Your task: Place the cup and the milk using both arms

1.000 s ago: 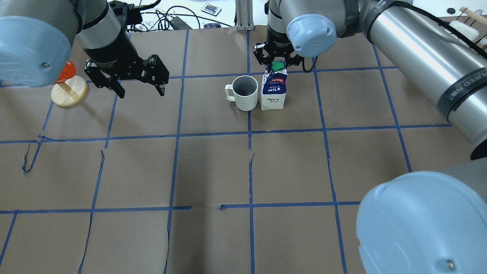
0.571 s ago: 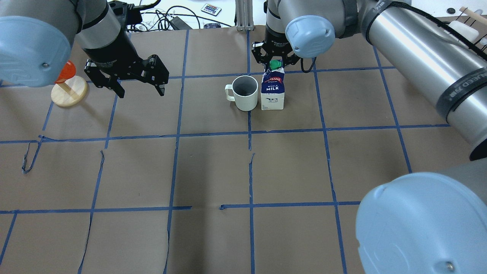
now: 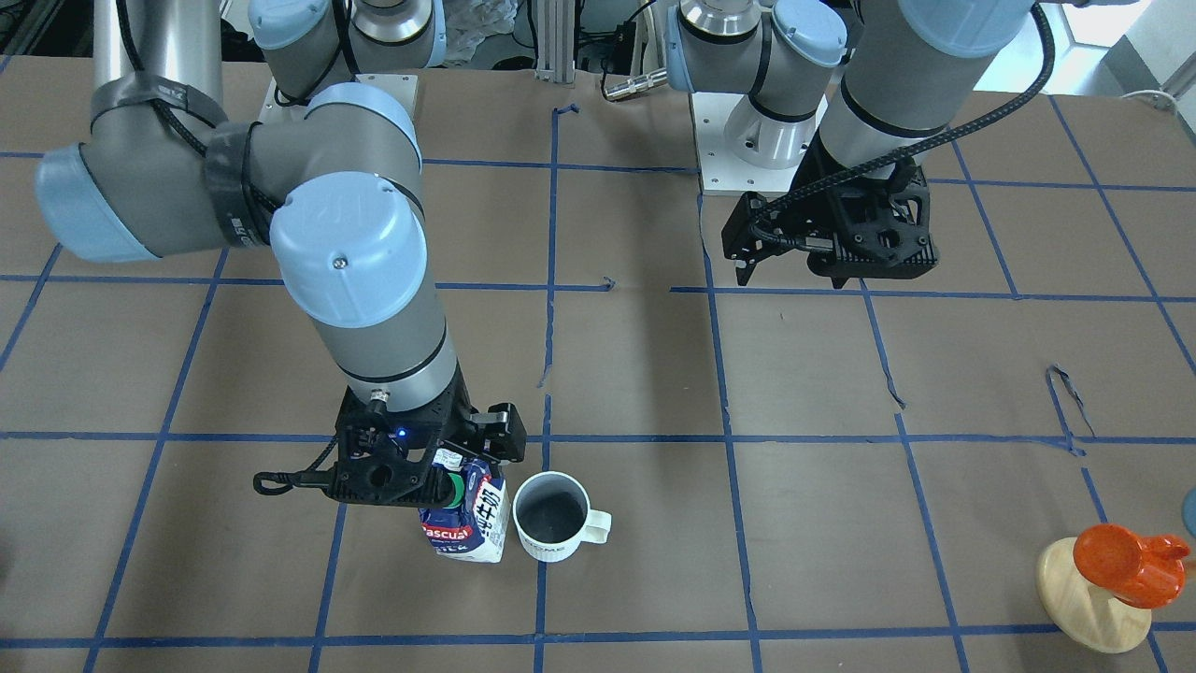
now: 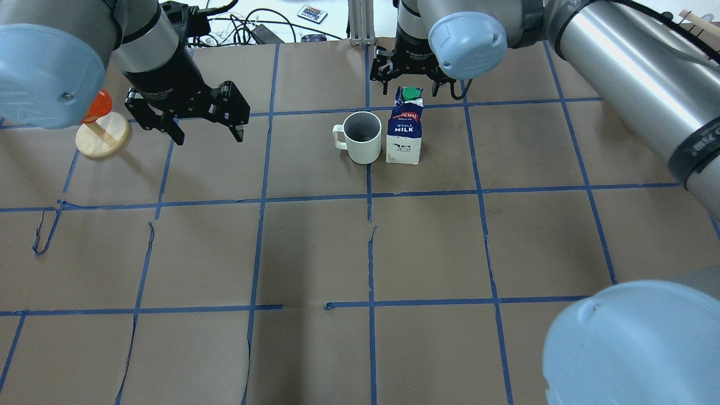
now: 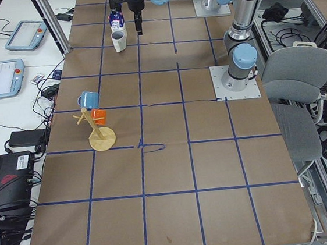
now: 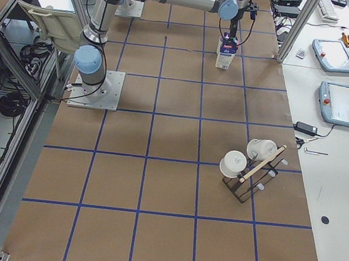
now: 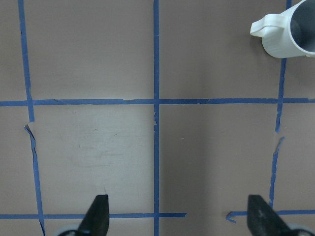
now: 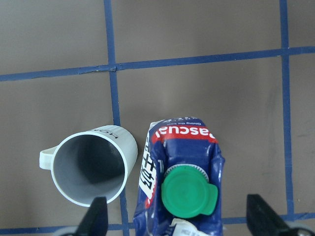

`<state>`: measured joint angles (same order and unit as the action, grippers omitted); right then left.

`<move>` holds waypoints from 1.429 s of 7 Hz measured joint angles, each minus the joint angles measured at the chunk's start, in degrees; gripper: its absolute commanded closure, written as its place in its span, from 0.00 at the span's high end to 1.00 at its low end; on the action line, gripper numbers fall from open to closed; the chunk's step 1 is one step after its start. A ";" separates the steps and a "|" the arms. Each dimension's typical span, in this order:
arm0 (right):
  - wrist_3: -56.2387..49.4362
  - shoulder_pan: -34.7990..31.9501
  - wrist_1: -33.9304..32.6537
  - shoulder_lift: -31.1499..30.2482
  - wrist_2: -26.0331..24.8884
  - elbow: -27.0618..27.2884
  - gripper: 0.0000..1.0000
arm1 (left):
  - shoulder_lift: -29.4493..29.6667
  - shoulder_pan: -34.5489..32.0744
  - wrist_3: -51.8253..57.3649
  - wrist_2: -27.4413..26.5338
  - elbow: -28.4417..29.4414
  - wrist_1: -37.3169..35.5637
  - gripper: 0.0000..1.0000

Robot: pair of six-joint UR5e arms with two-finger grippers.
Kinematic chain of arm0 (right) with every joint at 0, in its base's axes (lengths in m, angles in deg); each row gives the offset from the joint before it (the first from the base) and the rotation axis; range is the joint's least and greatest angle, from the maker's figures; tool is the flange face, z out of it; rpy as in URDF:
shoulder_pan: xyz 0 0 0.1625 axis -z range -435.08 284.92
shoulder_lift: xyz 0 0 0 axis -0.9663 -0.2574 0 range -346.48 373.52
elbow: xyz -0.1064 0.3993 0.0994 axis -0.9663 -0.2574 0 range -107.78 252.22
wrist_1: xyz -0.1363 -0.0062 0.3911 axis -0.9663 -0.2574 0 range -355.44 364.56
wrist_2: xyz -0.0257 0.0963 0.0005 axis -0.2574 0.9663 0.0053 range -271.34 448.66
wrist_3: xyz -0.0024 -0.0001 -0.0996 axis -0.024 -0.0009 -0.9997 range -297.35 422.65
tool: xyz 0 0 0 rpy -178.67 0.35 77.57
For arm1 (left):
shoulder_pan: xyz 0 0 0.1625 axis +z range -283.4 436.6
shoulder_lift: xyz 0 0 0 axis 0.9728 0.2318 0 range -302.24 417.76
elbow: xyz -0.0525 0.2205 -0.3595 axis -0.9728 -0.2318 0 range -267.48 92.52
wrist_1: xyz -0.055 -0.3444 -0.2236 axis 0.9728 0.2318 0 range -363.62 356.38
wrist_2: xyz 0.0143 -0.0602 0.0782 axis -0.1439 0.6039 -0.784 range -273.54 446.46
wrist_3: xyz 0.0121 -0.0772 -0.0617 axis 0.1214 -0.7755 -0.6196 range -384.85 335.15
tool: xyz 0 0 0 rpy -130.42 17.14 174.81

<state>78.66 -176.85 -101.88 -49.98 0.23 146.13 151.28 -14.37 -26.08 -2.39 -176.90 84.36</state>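
The milk (image 4: 404, 135) stands upright just right of the cup (image 4: 363, 140) (handle leftward), perhaps touching. The right claw (image 4: 410, 84) hangs wide above it. The left claw (image 4: 209, 135) is wide too, well left.

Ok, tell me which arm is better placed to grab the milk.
Right. The right gripper hovers directly above the milk, fingers open on either side of its cap; the left gripper hangs far off, beyond the cup.

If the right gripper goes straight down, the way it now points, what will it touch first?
Most likely the green cap of the milk carton, centred under the open right gripper; the cup stands beside that line.
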 measured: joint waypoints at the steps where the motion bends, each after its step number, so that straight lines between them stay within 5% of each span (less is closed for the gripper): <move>1: -0.25 0.79 2.78 -2.24 -0.12 0.22 1.00 | 0.00 0.00 0.00 0.00 0.02 0.00 1.00; 6: -7.15 10.12 19.40 -15.41 -3.70 5.62 1.00 | -0.28 0.07 0.07 0.02 0.01 0.00 1.00; 10: -7.44 10.01 21.43 -20.20 -6.84 7.57 1.00 | -0.43 0.09 0.00 0.00 -0.03 0.08 1.00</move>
<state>71.22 -166.84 -80.44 -70.19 -6.61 153.70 150.85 -14.28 -26.08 -2.39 -176.94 84.44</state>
